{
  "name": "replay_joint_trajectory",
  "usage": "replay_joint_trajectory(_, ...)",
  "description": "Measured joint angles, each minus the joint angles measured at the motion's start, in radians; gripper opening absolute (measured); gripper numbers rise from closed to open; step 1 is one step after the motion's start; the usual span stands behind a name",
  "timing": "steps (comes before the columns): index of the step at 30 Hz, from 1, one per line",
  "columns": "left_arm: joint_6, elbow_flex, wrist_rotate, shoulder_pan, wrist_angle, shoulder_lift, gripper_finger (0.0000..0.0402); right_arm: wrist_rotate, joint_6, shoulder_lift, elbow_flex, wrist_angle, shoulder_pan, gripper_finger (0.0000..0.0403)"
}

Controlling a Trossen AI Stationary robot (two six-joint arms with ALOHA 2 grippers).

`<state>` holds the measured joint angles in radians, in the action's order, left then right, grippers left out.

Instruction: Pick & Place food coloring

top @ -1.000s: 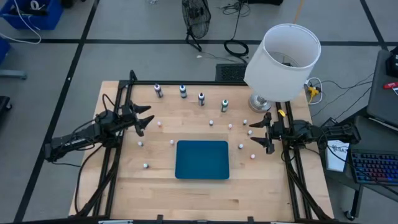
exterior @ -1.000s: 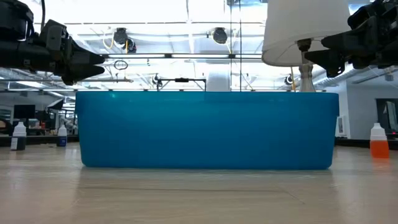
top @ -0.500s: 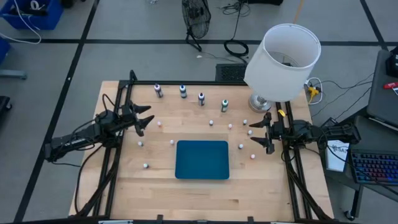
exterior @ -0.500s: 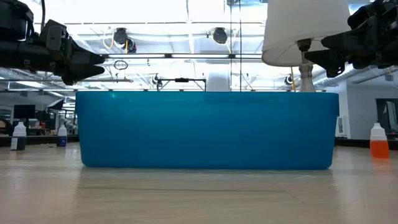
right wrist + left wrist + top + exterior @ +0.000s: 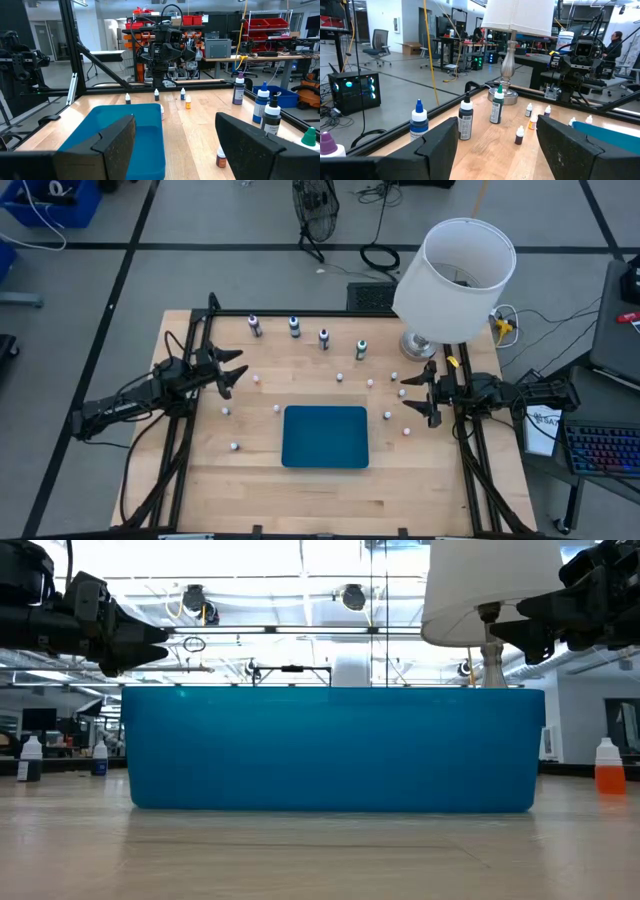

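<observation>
Left gripper hovers spread wide by the table's left edge, right gripper likewise open opposite, while the food coloring stands in a row along the far edge, so approach one bottle squarely, fingers straddling the cap, clear of neighbours.

Robotics lab: red parts bins, equipment racks, office chair

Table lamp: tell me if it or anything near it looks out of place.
The table lamp stands on the table's far right corner, an odd neighbour for the four food coloring bottles in a row. Tiny bottles lie scattered around the blue tray. Nothing looks spilled.
</observation>
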<state>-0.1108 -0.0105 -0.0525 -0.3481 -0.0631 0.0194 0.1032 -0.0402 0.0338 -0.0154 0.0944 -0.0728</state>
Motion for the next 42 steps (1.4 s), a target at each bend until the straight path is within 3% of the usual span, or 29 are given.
replay_joint_trajectory(8, 0.001, 0.0, 0.0, 0.0, 0.0, 0.0, 0.0269, 0.0, -0.01, 0.0, 0.0, 0.021, 0.0, 0.0263)
replay_joint_trajectory(17, 0.001, 0.0, 0.0, 0.0, 0.0, 0.0, 0.0269, 0.006, -0.389, 0.0, 0.0, 0.135, 0.0, 0.0263)
replay_joint_trajectory(27, 0.0, 0.0, 0.0, 0.0, 0.0, 0.0, 0.0269, 0.163, -0.367, 0.0, 0.0, 0.17, 0.0, 0.0263)
replay_joint_trajectory(38, 0.001, 0.0, 0.0, 0.0, 0.0, 0.0, 0.0269, 0.144, -0.421, 0.002, -0.019, 0.193, 0.0, 0.0263)
replay_joint_trajectory(42, 0.0, 0.0, 0.0, 0.0, 0.0, 0.0, 0.0269, 0.026, -0.49, 0.077, -0.14, -0.038, -0.017, 0.0258)
